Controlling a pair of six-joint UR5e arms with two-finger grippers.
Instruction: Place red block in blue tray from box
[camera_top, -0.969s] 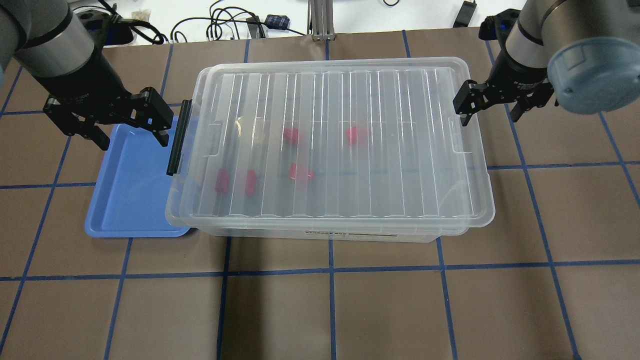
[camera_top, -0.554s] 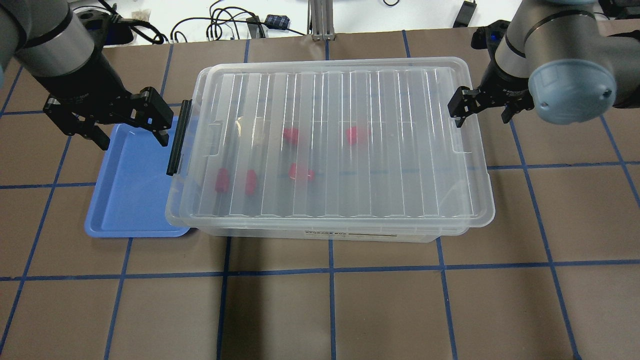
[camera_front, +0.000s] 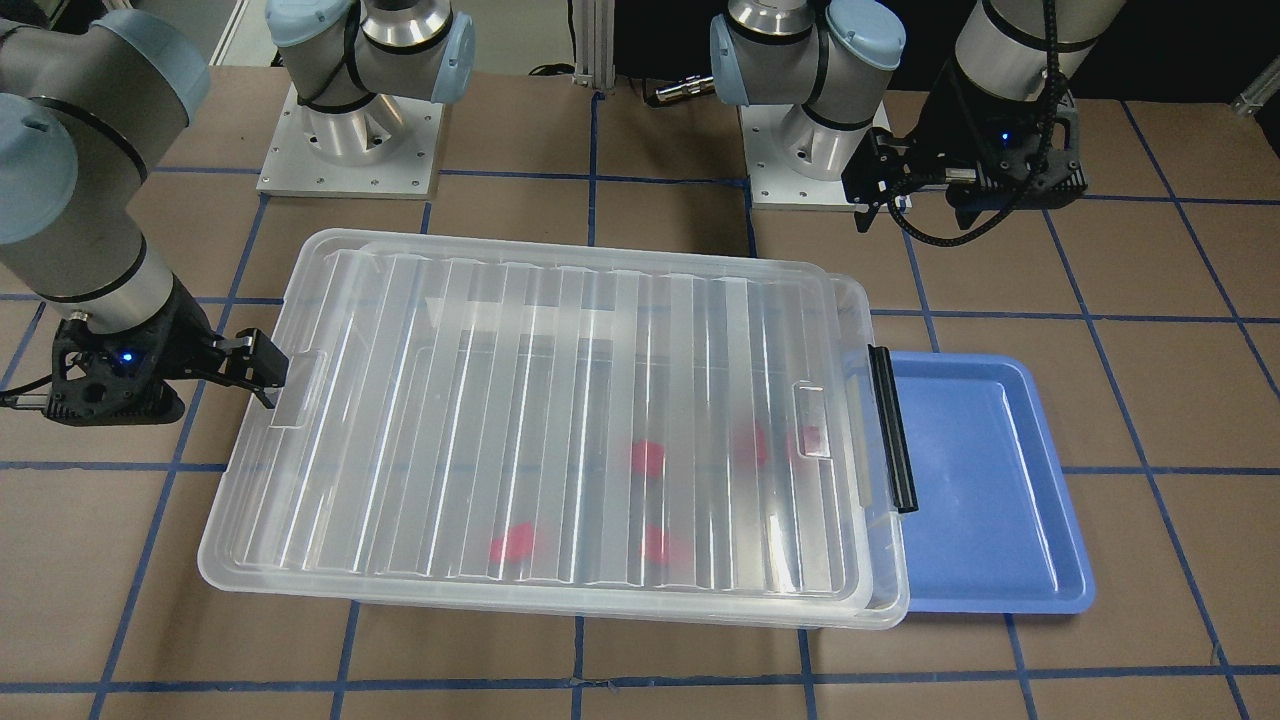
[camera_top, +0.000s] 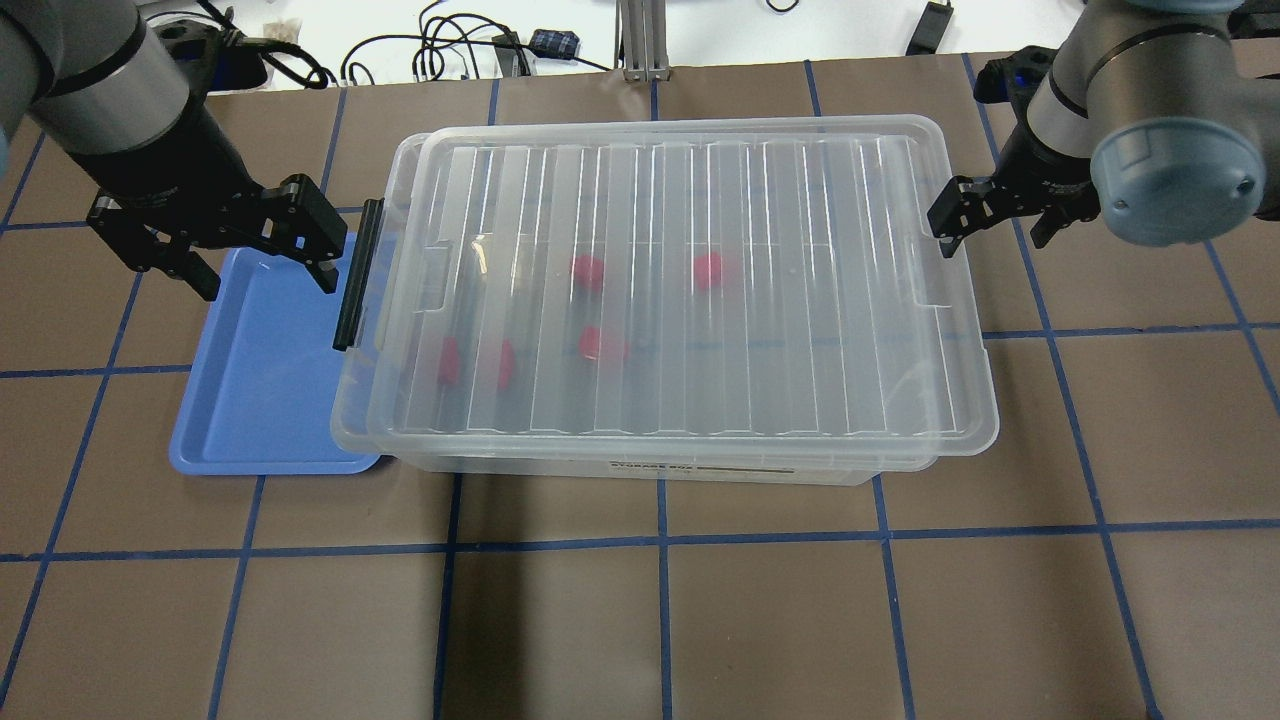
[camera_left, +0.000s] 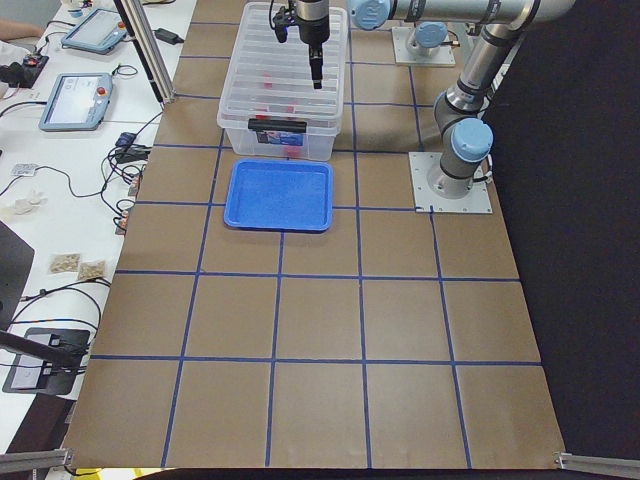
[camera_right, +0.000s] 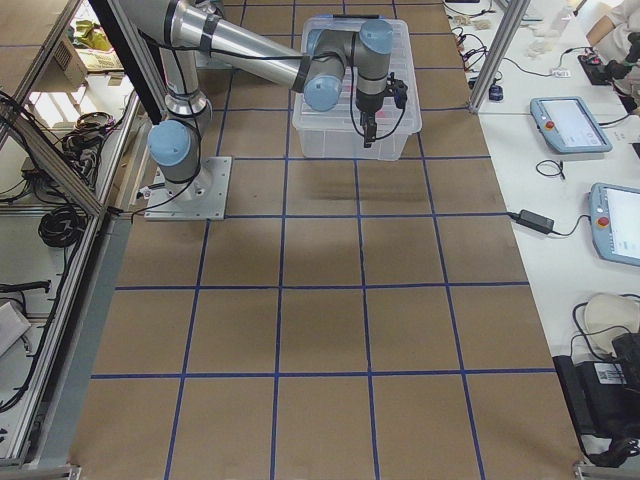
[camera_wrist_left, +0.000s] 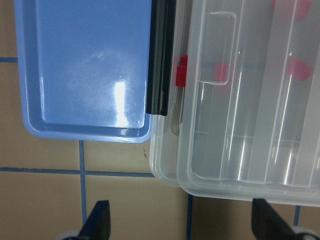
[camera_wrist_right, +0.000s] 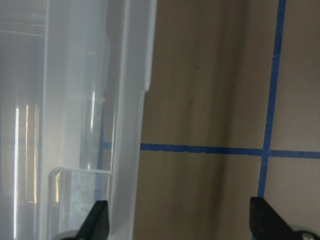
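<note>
Red blocks (camera_top: 587, 272), all five, are sitting inside the box (camera_top: 660, 472) under its lid (camera_top: 800, 300), toward the far edge of the counter (camera_top: 700, 620). Blue tray (camera_top: 260, 400) is lying just beside the box's left end. Left hand (camera_top: 262, 272) is hovering over the tray, fingers apart. Right hand (camera_top: 993, 222) is hanging at the lid's right edge, fingers apart too.
</note>
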